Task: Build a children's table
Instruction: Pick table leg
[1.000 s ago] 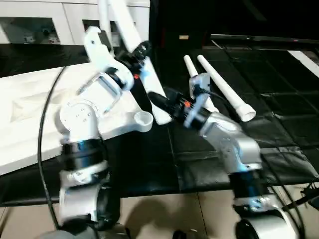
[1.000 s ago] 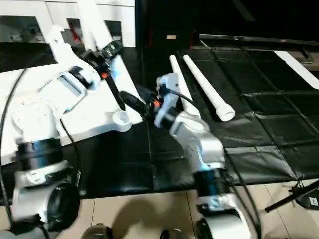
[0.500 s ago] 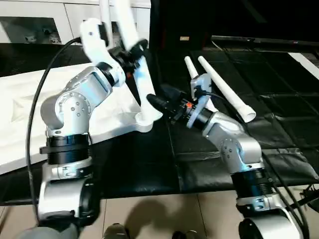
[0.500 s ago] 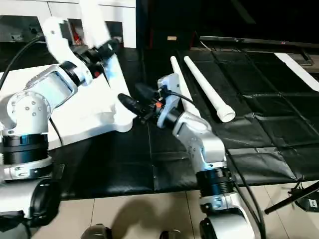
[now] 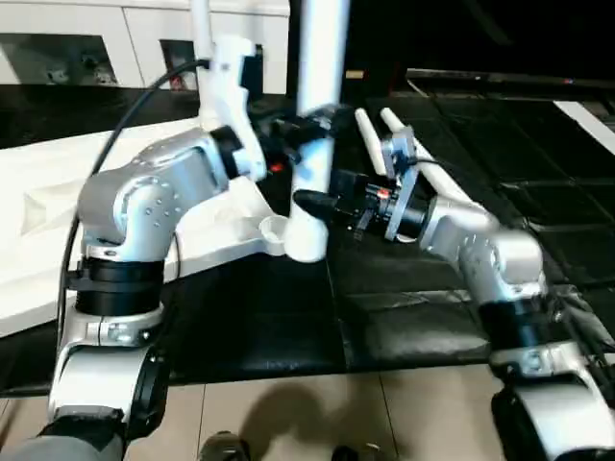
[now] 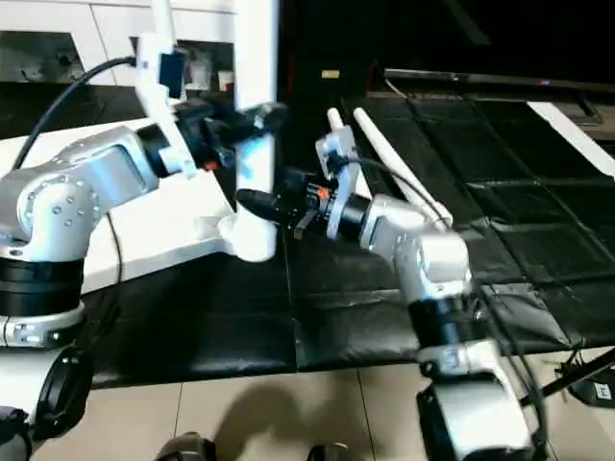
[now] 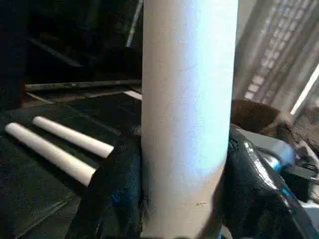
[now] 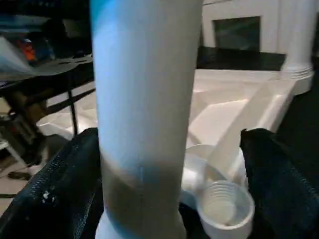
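Table top: white table top (image 5: 38,221) lies underside up on the black mat (image 5: 538,173), on the robot's left; ribbing visible, near corner socket (image 8: 223,204) open and empty.
Fitted leg: one leg (image 5: 200,29) stands upright at the far corner; looks already seated.
Leg in hand: second leg (image 5: 317,125) held near vertical, its wide lower end just beside the near corner socket, not yet in it as far as I can judge.
Left gripper: left gripper (image 5: 309,130) clamped on the held leg mid-shaft; black fingers (image 7: 119,194) press both sides.
Right gripper: right gripper (image 5: 317,204) reaches the leg lower down; fingers (image 8: 65,194) flank the tube, open, not yet closed on it.
Spare legs: two legs (image 5: 437,178) lie side by side on the mat, behind the right arm, untouched.
Progress: roughly one of four legs done; second about to be seated; two remain, then turning the table upright.
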### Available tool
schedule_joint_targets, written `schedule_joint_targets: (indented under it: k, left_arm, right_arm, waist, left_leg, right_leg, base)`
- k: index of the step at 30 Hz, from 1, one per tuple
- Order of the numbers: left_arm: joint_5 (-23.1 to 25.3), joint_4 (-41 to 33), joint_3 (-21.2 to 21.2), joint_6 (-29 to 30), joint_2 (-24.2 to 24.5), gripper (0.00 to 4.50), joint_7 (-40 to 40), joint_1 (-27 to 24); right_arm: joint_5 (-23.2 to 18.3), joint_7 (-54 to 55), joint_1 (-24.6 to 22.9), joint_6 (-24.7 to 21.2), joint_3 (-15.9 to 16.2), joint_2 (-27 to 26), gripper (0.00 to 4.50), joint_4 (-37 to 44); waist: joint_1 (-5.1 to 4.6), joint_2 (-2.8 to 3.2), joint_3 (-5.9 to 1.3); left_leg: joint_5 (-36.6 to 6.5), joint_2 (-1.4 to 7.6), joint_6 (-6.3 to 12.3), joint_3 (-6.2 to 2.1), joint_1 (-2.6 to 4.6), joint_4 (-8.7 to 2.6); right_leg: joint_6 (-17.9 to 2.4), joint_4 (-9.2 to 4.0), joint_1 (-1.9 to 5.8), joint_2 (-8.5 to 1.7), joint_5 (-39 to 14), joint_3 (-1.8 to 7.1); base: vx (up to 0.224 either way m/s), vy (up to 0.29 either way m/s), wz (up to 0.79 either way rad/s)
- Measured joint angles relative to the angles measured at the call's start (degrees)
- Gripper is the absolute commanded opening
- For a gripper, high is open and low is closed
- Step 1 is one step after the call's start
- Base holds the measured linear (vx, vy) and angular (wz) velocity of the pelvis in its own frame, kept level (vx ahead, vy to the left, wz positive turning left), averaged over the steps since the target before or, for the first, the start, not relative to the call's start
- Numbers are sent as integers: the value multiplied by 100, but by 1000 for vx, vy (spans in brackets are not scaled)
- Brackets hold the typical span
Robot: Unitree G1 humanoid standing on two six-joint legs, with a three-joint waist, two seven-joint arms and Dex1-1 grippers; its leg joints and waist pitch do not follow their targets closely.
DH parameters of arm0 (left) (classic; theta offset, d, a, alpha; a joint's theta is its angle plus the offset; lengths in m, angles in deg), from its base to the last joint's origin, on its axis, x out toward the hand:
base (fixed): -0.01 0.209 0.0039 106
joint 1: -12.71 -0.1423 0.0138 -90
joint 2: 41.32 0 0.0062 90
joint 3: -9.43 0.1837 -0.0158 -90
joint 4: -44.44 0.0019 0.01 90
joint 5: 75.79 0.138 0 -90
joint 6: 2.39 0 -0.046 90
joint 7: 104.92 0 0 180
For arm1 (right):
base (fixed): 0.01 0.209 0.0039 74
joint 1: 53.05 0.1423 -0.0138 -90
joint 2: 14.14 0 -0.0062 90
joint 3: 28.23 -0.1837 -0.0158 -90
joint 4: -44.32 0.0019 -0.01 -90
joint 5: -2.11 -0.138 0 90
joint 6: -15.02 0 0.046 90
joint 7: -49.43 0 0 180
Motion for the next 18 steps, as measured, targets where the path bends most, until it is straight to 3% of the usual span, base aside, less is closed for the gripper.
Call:
schedule_joint_targets:
  k: [9,10,14,15,18]
  left_arm:
    - [-87,-350,231,111,80,183,285,0]
    - [-86,-354,247,111,95,183,315,0]
    - [-86,-410,265,148,125,183,335,0]
    - [-86,-419,267,169,125,183,337,0]
    - [-60,-419,319,179,143,183,337,0]
  right_arm:
    - [-41,-599,198,-365,301,127,410,-191]
    - [-55,-627,201,-376,317,141,377,-191]
    - [-81,-694,202,-499,328,146,370,-202]
    - [-81,-705,202,-507,328,146,337,-206]
    - [-103,-767,208,-590,335,140,321,-258]
  waist:
    - [1,-2,-1]
    - [2,-3,-2]
    - [10,-4,-2]
    - [11,-4,-2]
    - [7,-4,-2]
  left_leg:
    - [1,1,-1,0,-1,0]
    - [1,1,-1,0,-1,0]
    - [1,0,-1,0,-2,0]
    - [1,1,-2,0,-2,0]
    - [1,1,-2,0,-2,0]
  right_leg:
    - [1,0,-1,0,-1,-1]
    - [2,0,-1,0,-1,-1]
    - [2,0,-1,-1,-1,0]
    - [2,0,-1,0,-1,0]
    - [2,0,-1,-1,-1,0]
  base:
    - [0,0,0]
    - [0,0,0]
    - [0,0,0]
    - [0,0,0]
    - [0,0,0]
